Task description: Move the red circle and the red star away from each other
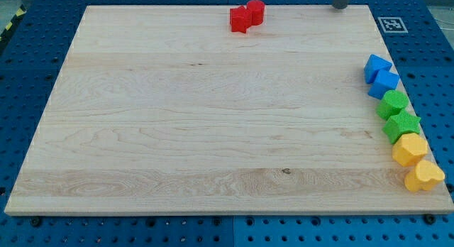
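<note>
Bright, even light falls from above onto the pale wooden board (213, 119), with no glare or hot spots on it. The coloured blocks cast only short, soft shadows close to their bases. Focus is fairly sharp across the view, though the picture is coarse, and the board's edges look straight.

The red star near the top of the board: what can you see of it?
The red star is a small, chunky, matte red block with pointed edges. It lies flat on the wooden board near the view's top edge, pressed against the red circle at its upper right. My tip is far off to the right, touching neither.
</note>
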`<move>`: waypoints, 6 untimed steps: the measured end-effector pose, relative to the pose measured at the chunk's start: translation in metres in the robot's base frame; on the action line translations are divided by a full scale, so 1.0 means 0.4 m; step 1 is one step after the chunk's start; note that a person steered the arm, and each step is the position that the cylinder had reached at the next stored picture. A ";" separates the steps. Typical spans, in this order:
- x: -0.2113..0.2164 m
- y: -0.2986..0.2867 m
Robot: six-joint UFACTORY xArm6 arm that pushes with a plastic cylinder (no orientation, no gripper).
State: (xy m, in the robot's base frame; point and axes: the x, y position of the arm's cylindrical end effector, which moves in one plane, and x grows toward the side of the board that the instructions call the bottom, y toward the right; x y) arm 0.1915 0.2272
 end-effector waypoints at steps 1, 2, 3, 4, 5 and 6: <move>-0.001 -0.062; 0.003 -0.116; -0.001 -0.187; 0.000 -0.255; 0.004 -0.302; 0.002 -0.343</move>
State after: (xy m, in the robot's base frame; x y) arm 0.1923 0.0901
